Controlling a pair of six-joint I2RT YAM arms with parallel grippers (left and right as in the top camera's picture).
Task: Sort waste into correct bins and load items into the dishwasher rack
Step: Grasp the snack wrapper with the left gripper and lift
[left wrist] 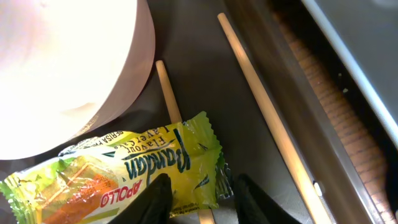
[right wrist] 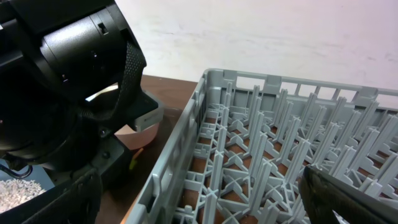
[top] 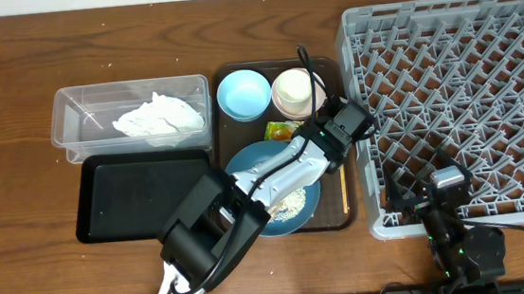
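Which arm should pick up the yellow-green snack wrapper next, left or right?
Left. The left gripper is right over the snack wrapper on the brown tray, with a finger on either side of its edge. The right gripper hangs open at the dishwasher rack's corner, away from the tray.

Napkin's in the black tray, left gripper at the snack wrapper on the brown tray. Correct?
No. The overhead view shows the napkin in the clear tub. The rest stands: the left gripper is at the snack wrapper on the brown tray.

The snack wrapper [left wrist: 124,171] hides one chopstick's [left wrist: 166,87] lower length.
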